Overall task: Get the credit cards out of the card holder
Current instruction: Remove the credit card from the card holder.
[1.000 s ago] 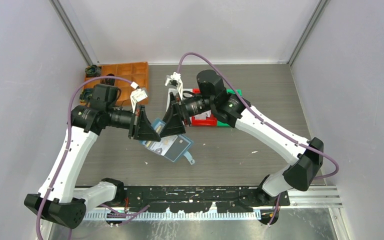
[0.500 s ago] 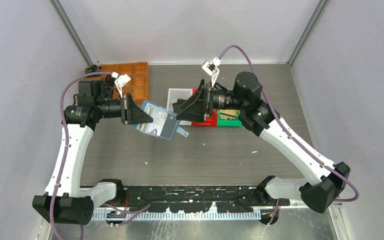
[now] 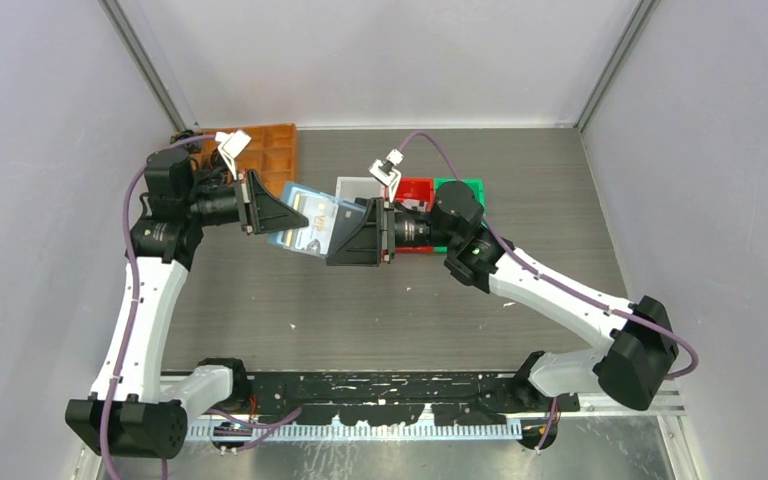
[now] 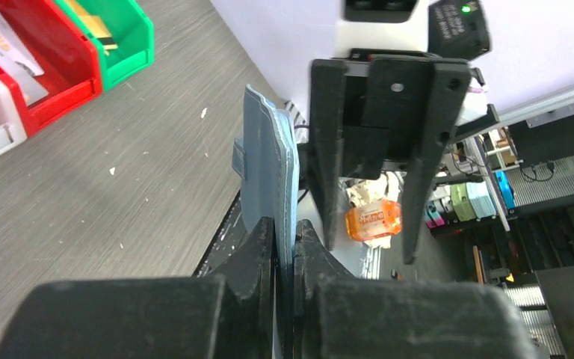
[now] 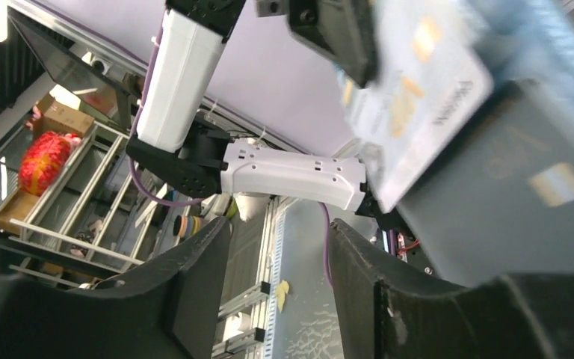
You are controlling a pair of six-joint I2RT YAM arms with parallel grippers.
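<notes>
My left gripper [image 3: 298, 220] is shut on one edge of the teal-blue card holder [image 3: 322, 230] and holds it open in the air above the table. Pale credit cards [image 3: 312, 214] show in its pockets. In the left wrist view the card holder [image 4: 270, 168] stands edge-on, pinched at my left gripper [image 4: 284, 228]. My right gripper [image 3: 345, 242] is open at the holder's right edge, below and beside it. In the right wrist view nothing lies between the jaws of the right gripper [image 5: 278, 228]. The card holder [image 5: 516, 179] sits at upper right with a credit card [image 5: 418, 97] sticking out.
White bin [image 3: 358, 188], red bin [image 3: 417, 190] and green bin [image 3: 466, 187] stand in a row behind the right arm. An orange compartment tray [image 3: 272, 150] sits at the back left. Grey walls close in both sides.
The left arm raised the card holder and carried it toward the back. The right gripper swung a little toward the bins with wide jaws, then came back to the holder's right edge, jaws narrower.
</notes>
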